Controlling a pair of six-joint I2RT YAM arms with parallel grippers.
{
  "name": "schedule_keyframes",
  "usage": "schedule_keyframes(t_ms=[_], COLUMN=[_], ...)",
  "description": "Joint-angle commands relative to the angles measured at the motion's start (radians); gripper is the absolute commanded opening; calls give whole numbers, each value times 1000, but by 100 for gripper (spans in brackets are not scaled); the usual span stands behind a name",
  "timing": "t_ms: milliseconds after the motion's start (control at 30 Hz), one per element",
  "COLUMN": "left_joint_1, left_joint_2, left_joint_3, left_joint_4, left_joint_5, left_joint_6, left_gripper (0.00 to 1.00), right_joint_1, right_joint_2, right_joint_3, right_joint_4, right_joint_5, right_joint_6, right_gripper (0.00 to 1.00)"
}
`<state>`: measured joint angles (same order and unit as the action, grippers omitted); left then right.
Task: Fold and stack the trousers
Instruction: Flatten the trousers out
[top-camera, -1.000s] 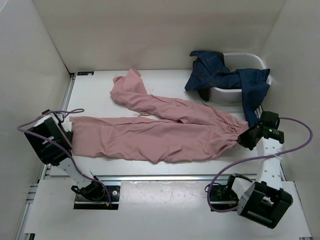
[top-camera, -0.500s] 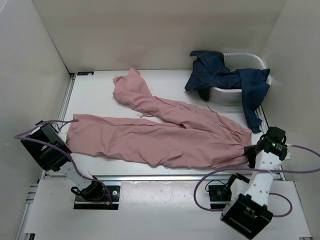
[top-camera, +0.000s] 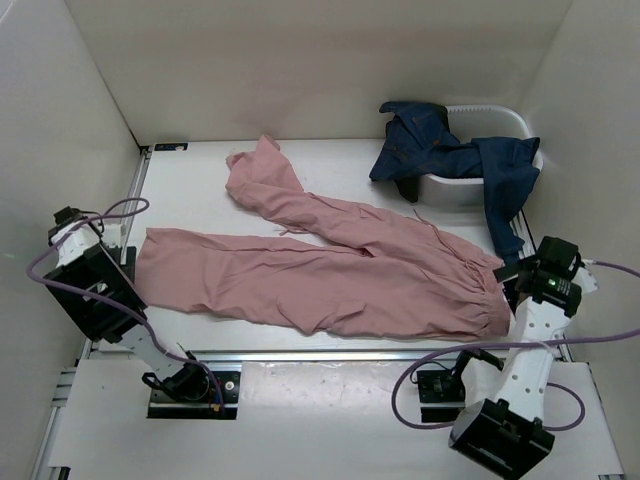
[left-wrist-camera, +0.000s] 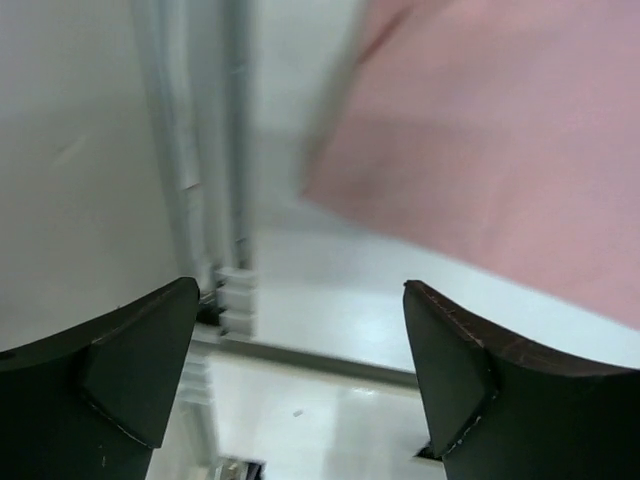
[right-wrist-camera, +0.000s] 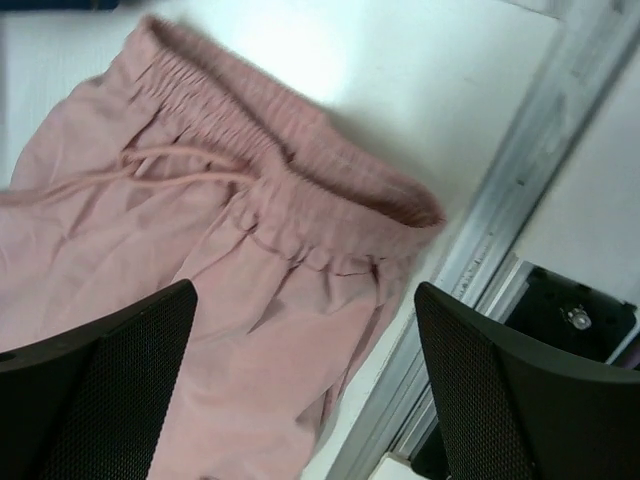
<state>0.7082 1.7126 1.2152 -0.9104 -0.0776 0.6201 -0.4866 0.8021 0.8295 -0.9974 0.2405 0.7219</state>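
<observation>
At the left edge, the left gripper (left-wrist-camera: 300, 305) hangs with its fingers spread wide and nothing between them, just off the leg hem of the trousers (top-camera: 320, 280), at their 9 o'clock. The right gripper (right-wrist-camera: 305, 300) is likewise spread and empty, over the gathered waistband (right-wrist-camera: 300, 195) at the trousers' 4 o'clock, beside the metal rail (right-wrist-camera: 500, 190). The drawstring (right-wrist-camera: 150, 170) lies loose on the cloth. The trousers lie flat across the middle of the table (top-camera: 200, 190), waist to the right. One leg runs towards 9 o'clock and the other angles to 11 o'clock, its end crumpled. Farther back, at 1 o'clock, a white basin (top-camera: 500, 110) holds dark blue denim (top-camera: 430, 150) that spills over its rim
</observation>
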Motion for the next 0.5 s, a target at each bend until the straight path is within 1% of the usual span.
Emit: schedule_keyframes(t_ms=[0, 33, 67, 100, 167, 233, 267, 300, 333, 367, 400, 433, 467], left_joint_1=[-9, -19, -29, -29, -38, -38, -38, -38, -38, -38, -38, -27, -15], left_joint_2=[44, 56, 77, 87, 96, 120, 120, 120, 130, 130, 119, 108, 95], left_joint_3=[12, 12, -9, -20, -54, -74, -94, -104, -115, -126, -155, -175, -196], left_joint_4=[-28, -28, -28, -28, -16, -2, 11, 11, 22, 22, 37, 51, 67], left_joint_5=[125, 146, 147, 157, 157, 167, 167, 176, 176, 167, 154, 135, 81], left_joint_6=[-46, -60, -60, -60, -69, -69, -69, -69, -59, -48, -48, -34, -8], left_gripper=[95, 96, 96, 96, 91, 82, 67, 57, 45, 33, 14, 14, 14], right_joint_1=[86, 110, 155, 173, 229, 238, 238, 229, 229, 220, 220, 189, 174], right_joint_2=[22, 40, 72, 95, 147, 218, 232, 232, 232, 212, 212, 200, 200], right_joint_3=[53, 53, 30, 19, -12, -88, -120, -153, -217, -246, -272, -294, -326], right_joint_4=[60, 72, 95, 104, 117, 128, 138, 158, 173, 190, 203, 203, 203], right_joint_5=[14, 14, -18, -42, -91, -159, -159, -159, -159, -159, -159, -159, -159], right_joint_6=[-55, -65, -75, -75, -53, -13, 41, 69, 98, 158, 186, 209, 232], right_gripper=[94, 94, 94, 94, 94, 94, 94, 93, 91, 89, 87, 84, 83])
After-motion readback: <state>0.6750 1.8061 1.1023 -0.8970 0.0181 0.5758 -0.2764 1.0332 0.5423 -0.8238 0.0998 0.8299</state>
